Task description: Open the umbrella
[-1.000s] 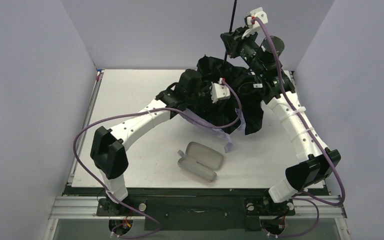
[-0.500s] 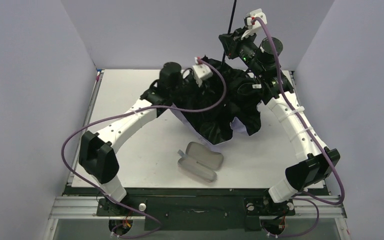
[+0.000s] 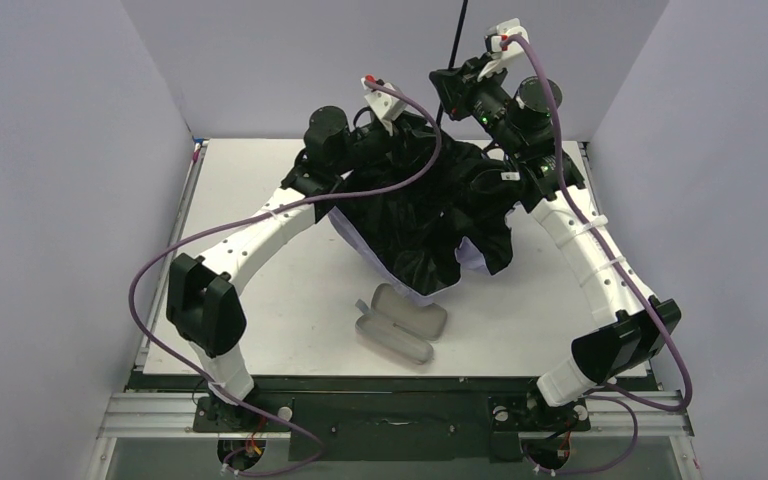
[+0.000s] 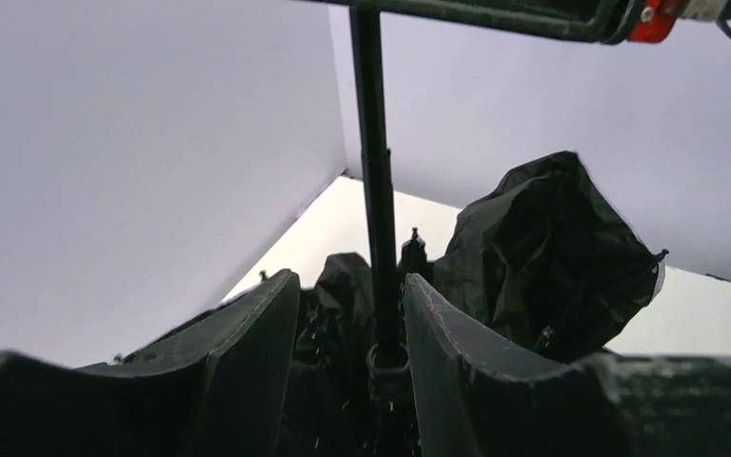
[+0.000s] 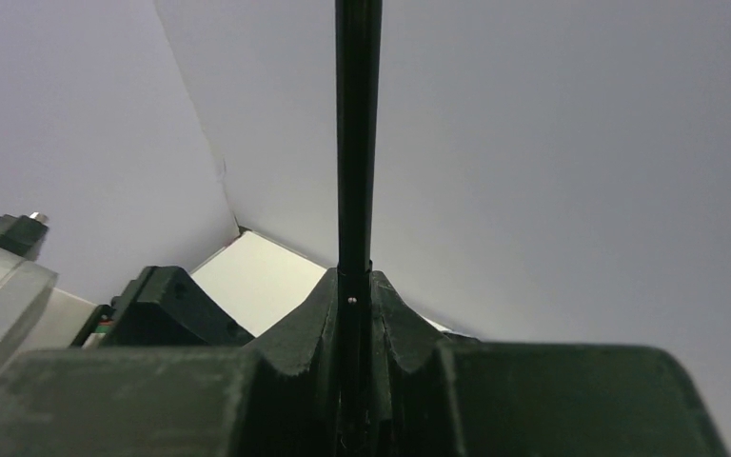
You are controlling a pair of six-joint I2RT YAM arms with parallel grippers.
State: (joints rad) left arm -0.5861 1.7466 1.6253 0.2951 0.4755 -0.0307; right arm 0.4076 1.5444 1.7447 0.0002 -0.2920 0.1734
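Opening is under way but not finished. The umbrella point(image 3: 415, 215) hangs in the air over the far half of the table point(image 3: 250, 180). Its canopy is slack and crumpled, with the black lining outward and a pale lavender edge showing underneath.

The right gripper point(image 5: 355, 278) is clamped tight on the shaft point(image 4: 376, 190), which rises upright between its fingers and out of the top view. The left gripper point(image 4: 350, 281) sits lower, in among the fabric. Its jaws stand apart and straddle the shaft, with the ring-shaped runner point(image 4: 387, 362) down between them. Whether they press on the runner I cannot tell.

The step in hand looks like sliding the runner along the shaft to spread the ribs. My judgement is that the next move needs the right gripper to hold the shaft firm while the left pushes along its line, without snagging loose folds.

The case point(image 3: 400, 322) lies open on the table nearer the arms, apart from the canopy. No brand, label or writing is readable anywhere.
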